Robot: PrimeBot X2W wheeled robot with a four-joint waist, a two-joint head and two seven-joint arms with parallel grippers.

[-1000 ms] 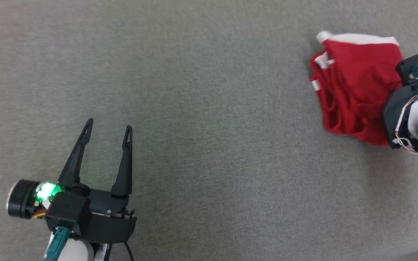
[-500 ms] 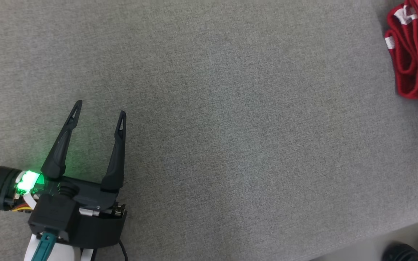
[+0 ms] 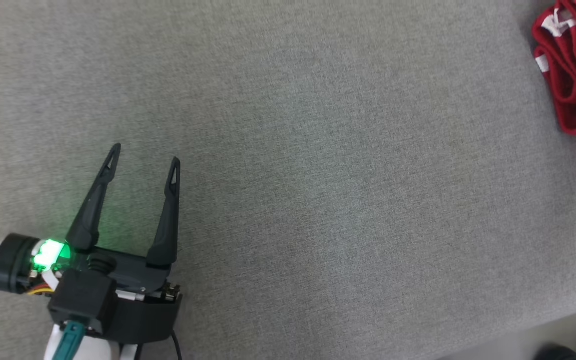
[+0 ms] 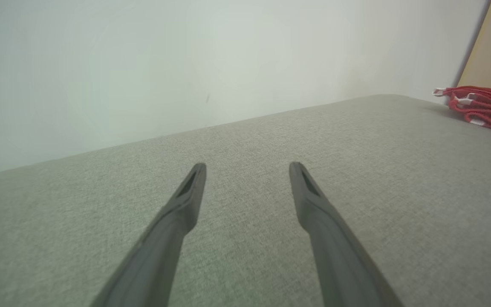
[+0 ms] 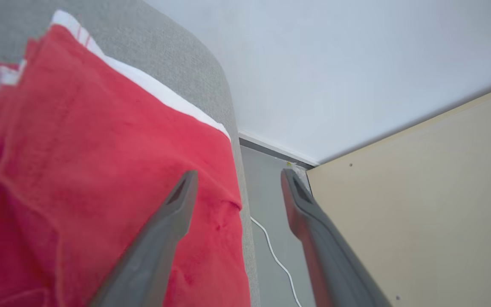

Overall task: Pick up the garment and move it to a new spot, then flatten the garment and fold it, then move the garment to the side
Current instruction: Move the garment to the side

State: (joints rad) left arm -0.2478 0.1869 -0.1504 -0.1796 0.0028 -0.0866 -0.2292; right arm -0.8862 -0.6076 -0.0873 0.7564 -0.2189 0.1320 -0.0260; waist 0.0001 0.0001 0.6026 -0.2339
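The garment (image 3: 575,70) is red with white trim, folded into a stack at the far right edge of the grey cushioned surface (image 3: 318,150). The left wrist view shows it far off at the right as a low red pile (image 4: 486,108). In the right wrist view the garment (image 5: 79,170) lies close under my right gripper (image 5: 237,177), whose fingers stand apart over its right edge, holding nothing. My left gripper (image 3: 144,159) hovers open and empty at the lower left, far from the garment; its spread fingers also show in the left wrist view as my left gripper (image 4: 247,168).
A pale wall (image 4: 186,64) rises behind the surface. Beyond the surface's right end are a beige panel (image 5: 420,204), a strip of floor and a white cable (image 5: 275,256). Dark shoes (image 3: 575,350) show at the bottom right corner.
The head camera has swung left, so the garment now sits at the frame's right edge and the right arm has left the view. The left gripper stays open in place.
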